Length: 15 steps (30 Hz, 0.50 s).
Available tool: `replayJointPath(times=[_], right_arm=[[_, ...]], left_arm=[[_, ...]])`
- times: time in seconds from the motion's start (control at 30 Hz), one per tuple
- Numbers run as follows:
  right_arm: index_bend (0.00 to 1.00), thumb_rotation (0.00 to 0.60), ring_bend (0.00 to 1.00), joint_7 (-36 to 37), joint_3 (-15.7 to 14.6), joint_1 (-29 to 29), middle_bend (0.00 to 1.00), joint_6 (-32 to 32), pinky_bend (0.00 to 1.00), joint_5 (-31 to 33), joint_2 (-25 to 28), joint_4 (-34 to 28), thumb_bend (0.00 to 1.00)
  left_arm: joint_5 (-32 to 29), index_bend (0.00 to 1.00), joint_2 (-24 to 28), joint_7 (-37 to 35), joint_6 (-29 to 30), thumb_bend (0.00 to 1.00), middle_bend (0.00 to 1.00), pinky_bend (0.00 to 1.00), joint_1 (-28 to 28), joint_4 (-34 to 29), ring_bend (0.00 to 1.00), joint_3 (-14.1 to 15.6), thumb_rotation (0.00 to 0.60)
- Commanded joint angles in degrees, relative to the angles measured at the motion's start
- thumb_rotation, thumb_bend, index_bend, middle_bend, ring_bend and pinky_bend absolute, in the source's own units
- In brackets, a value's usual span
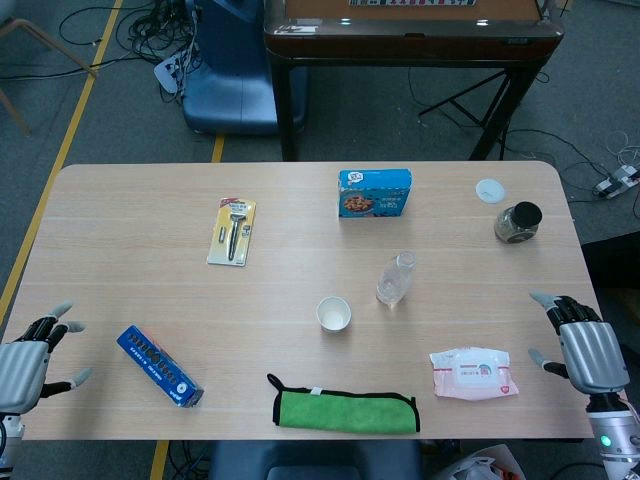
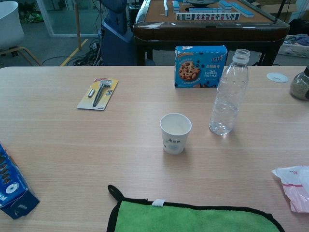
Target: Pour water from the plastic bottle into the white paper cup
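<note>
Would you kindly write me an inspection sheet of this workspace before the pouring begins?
Surface: light wood table, dry as far as visible.
Job's things: plastic bottle upright, uncapped, partly filled; white paper cup upright beside it, apart from it.
Clutter: cookie box, razor pack, blue box, green cloth, wipes pack, jar with its lid on, white disc lying apart.
Hands: left hand and right hand at the near table edges, fingers apart, holding nothing.
Cables: none on the table; tangles on the floor behind.
Surroundings: blue chair, mahjong table.
</note>
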Motion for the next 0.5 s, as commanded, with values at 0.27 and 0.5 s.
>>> replayJointPath(times=[0.27, 0.5], right_arm=[[0.23, 0.6, 0.23, 0.5, 0.2, 0.7, 0.29, -1.5, 0.35, 1.0, -0.3, 0.3, 0.03], [0.23, 0.6, 0.23, 3.3, 1.1, 2.0, 0.29, -3.0, 0.35, 1.6, -2.0, 2.4, 0.03]], left_arm=[[-0.3, 0.37, 0.3, -0.5, -0.2, 0.11, 0.19, 0.54, 0.1, -0.4, 0.26, 0.0, 0.6], [0.6, 0.37, 0.8, -0.9, 0.0, 0.11, 0.22, 0.55, 0.3, -0.8, 0.28, 0.5, 0.6]])
